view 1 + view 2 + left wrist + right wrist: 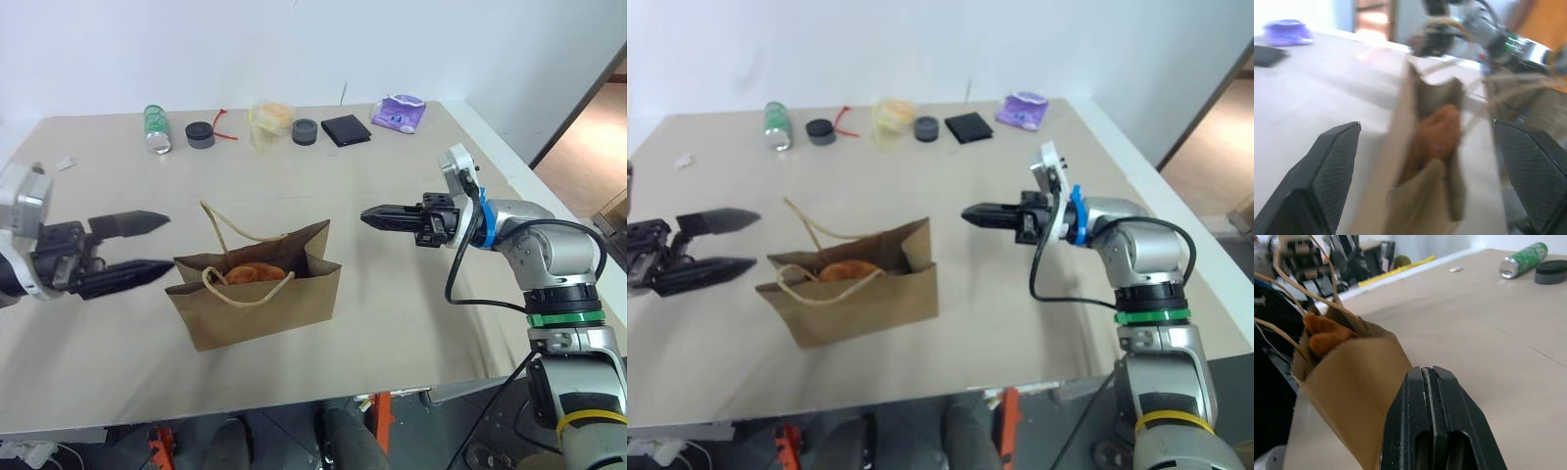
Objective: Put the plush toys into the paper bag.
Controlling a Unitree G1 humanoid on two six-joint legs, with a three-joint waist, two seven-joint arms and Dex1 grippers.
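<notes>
Beige tabletop is stretching out under my arms, with a white wall behind it. Along the far edge a green can [156, 129], two black discs [201, 134], a clear bag [269, 121], a black wallet [345, 129] and a purple packet [399, 113] are lying in a row.

Near the front edge the paper bag [257, 286] is standing upright with its mouth open and its handles [227, 228] looping above the rim. A brown plush toy [253, 273] is sitting inside it, showing just below the rim. Whether the yellow chick is underneath I cannot tell; I am seeing no toy loose on the table.

My left gripper [132, 252] is hanging just beside the bag's left end, fingers spread wide and holding nothing. My right gripper [384, 217] is pointing at the bag from its right side, a little apart from it, fingers pressed together and empty.

I am judging the bagging as nearly or wholly done. The risk now is my left fingers: they are sitting close to the handles and the light paper wall, so a careless sweep could be snagging a loop or tipping the bag and spilling the toy.
</notes>
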